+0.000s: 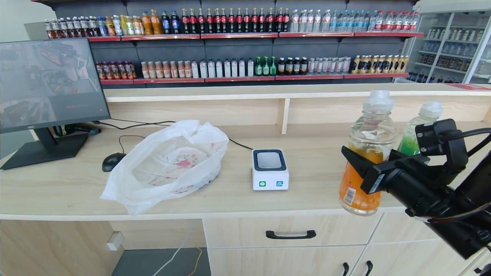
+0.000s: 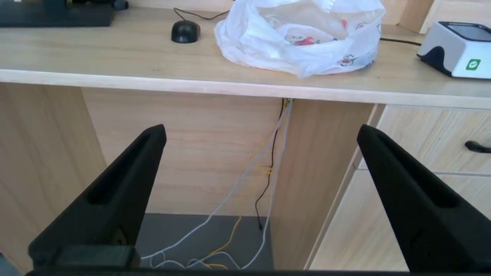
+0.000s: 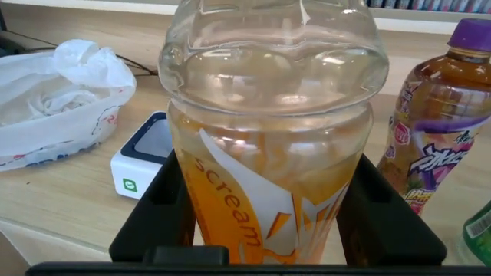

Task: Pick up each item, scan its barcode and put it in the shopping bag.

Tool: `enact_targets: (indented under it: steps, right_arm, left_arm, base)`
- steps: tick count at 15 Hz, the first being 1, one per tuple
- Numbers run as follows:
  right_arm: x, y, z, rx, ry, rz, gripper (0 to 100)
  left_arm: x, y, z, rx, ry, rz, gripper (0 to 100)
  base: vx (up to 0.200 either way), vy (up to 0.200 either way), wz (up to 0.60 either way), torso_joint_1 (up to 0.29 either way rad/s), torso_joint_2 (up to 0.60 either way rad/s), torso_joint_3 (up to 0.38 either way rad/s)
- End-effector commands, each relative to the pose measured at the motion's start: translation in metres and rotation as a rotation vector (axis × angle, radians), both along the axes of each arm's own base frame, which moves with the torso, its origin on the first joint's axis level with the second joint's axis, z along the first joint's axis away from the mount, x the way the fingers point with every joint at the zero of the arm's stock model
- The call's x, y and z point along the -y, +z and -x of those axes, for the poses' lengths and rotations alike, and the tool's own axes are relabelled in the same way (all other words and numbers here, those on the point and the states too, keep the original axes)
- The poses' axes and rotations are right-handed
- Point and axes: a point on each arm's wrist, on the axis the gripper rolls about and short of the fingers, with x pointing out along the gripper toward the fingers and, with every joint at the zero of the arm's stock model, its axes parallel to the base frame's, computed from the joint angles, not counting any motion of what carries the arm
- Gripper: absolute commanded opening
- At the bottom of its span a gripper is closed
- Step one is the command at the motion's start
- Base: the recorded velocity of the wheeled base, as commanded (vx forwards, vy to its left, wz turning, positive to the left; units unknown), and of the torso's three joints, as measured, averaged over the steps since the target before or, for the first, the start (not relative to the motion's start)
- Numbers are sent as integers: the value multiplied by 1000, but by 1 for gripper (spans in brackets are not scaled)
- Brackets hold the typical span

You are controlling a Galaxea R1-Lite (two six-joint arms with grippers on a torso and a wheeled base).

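the scanner (image 1: 269, 168) is white with a dark grey top frame and small green and blue squares on its front. left of it, the bag (image 1: 168, 165) is milky white with red-pink print and the mouse (image 1: 112, 161) is black. right of it, the bottle (image 1: 371, 134) is orange below and clear above, with an orange and white label. the green bottle (image 1: 410, 142) beyond has a clear top.

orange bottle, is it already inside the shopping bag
No, the right gripper holds the orange bottle upright, well apart from the shopping bag.
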Motion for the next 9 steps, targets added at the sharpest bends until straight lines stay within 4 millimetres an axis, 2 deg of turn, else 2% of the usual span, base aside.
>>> enact_targets:
  steps: [1, 4, 7, 9]
  right_arm:
    - [-1, -1, -2, 3, -1, 2, 0]
    - [-1, 0, -2, 7, -2, 1, 0]
    - [-2, -2, -5, 6, -7, 18, 0]
    - [-3, -3, -16, 17, -23, 62, 0]
  left_arm:
    - [0, 0, 0, 0, 2, 0, 100]
    - [0, 0, 0, 1, 0, -1, 100]
    - [0, 0, 0, 1, 0, -1, 100]
    - [0, 0, 0, 1, 0, -1, 100]
  base:
    - [0, 200, 0, -2, -2, 2]
    - [0, 200, 0, 12, 5, 1]
    - [0, 0, 0, 0, 0, 0]
    - [0, 0, 0, 0, 0, 0]
